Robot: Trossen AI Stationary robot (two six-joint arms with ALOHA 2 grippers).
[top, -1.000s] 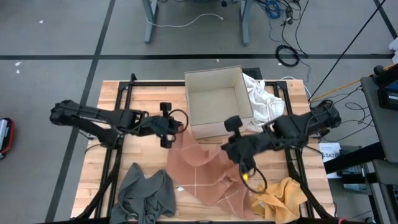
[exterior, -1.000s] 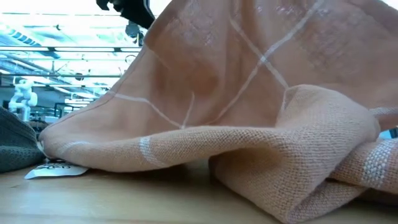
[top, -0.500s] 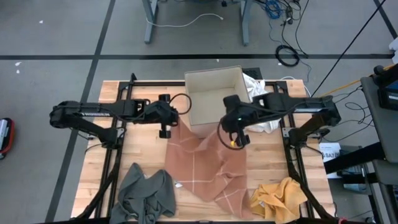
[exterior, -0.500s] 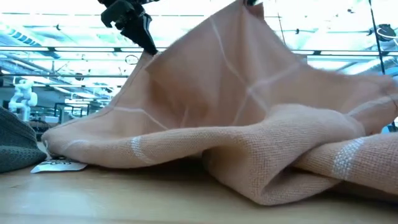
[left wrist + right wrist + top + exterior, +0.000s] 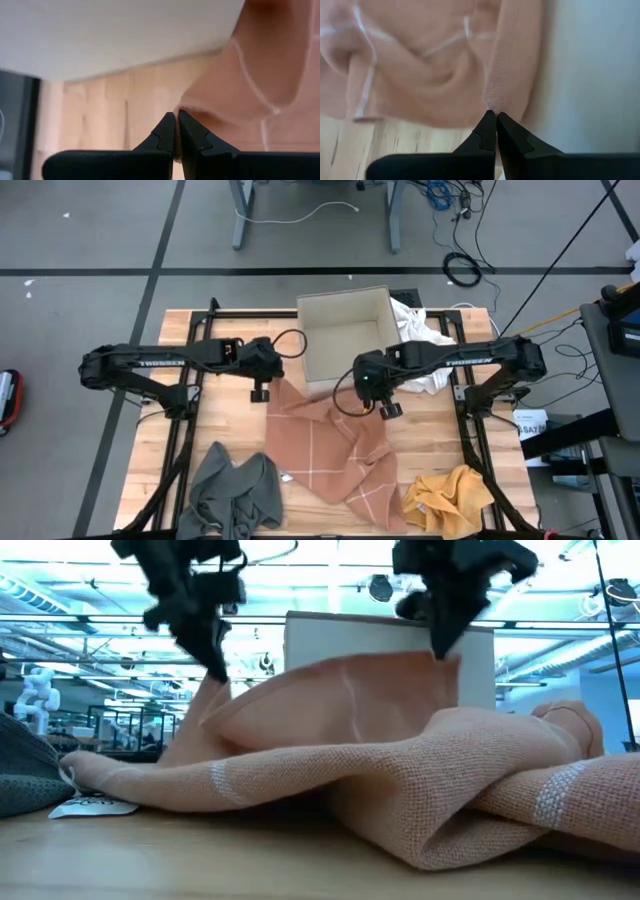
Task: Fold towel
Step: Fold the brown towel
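Towel (image 5: 325, 450): peach-orange woven cloth with thin white grid lines, rumpled on the wooden table's middle. Far edge lifted at two corners, sagging between them; near part lies bunched in thick folds toward the right.

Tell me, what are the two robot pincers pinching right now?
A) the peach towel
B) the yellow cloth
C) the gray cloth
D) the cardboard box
A: the left pincer and the right pincer are each shut on an edge of the peach towel, just in front of the box.
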